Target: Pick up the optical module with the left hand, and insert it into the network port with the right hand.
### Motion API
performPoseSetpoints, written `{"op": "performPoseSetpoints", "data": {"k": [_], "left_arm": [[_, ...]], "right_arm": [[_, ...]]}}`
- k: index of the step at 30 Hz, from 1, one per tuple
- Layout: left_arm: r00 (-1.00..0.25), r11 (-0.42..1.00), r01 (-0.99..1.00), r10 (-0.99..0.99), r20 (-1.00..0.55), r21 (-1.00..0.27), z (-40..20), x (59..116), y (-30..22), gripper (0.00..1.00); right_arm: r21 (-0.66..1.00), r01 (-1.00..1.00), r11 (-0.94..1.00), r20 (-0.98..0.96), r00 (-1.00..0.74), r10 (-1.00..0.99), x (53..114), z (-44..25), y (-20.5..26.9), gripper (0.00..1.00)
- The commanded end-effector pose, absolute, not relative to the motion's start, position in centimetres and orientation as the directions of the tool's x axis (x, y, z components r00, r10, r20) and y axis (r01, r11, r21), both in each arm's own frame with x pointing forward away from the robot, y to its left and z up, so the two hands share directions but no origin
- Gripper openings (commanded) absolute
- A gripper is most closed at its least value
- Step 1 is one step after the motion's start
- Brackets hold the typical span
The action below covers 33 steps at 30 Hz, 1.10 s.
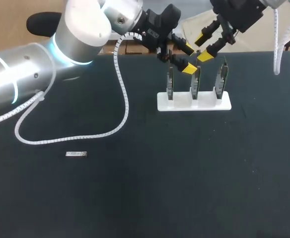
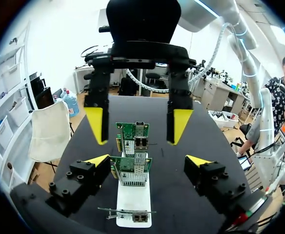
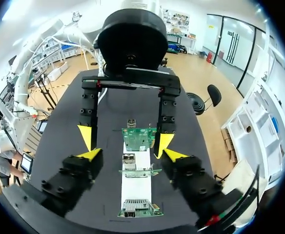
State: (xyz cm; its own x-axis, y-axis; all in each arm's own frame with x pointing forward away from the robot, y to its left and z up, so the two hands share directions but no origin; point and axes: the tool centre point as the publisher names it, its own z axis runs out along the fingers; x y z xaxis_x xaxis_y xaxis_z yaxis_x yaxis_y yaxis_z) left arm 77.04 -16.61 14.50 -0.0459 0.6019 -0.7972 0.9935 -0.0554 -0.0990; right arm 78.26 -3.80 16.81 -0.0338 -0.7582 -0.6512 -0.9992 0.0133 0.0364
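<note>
The optical module (image 1: 76, 154), a small silver bar, lies flat on the dark table at the front left, far from both grippers. Three green network cards stand upright in a white stand (image 1: 194, 101) at the back. My left gripper (image 1: 187, 59) hangs open just above the middle card (image 1: 195, 82). My right gripper (image 1: 204, 44) faces it from the other side, open and empty. In the left wrist view my left gripper (image 2: 147, 161) straddles the middle card (image 2: 131, 168) without touching it. The right wrist view shows my right gripper (image 3: 132, 155) open over the same card (image 3: 135, 170).
The left arm's white coiled cable (image 1: 120, 94) loops down onto the table at the left. A nearer card (image 2: 132, 214) and a farther card (image 2: 135, 134) stand in line on the stand. The two grippers' fingertips are close together above the stand.
</note>
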Motion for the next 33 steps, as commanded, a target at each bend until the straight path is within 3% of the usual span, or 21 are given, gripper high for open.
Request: {"op": "performPoseSetpoints", "data": {"k": [1, 23, 24, 26, 33], "left_arm": [[-0.044, -0.058, 0.993, 0.604, -0.796, -0.1, 14.5, 77.1, -16.6, 1.0], [-0.044, -0.058, 0.993, 0.604, -0.796, -0.1, 14.5, 77.1, -16.6, 1.0], [-0.044, -0.058, 0.993, 0.604, -0.796, -0.1, 14.5, 77.1, -16.6, 1.0], [-0.044, -0.058, 0.993, 0.604, -0.796, -0.1, 14.5, 77.1, -16.6, 1.0], [-0.044, -0.058, 0.993, 0.604, -0.796, -0.1, 14.5, 77.1, -16.6, 1.0]], "right_arm": [[0.023, -0.999, 0.038, -0.667, -0.043, -0.744, 77.5, 17.3, -4.7, 1.0], [0.044, -0.992, 0.118, -0.753, -0.111, -0.649, 77.7, 18.2, -7.1, 1.0], [0.043, -0.992, 0.121, -0.755, -0.111, -0.646, 77.7, 18.2, -7.1, 0.82], [0.037, -0.992, 0.121, -0.759, -0.107, -0.642, 77.7, 18.2, -7.1, 0.0], [0.026, -0.993, 0.115, -0.761, -0.094, -0.642, 77.7, 18.3, -6.8, 0.0]]}}
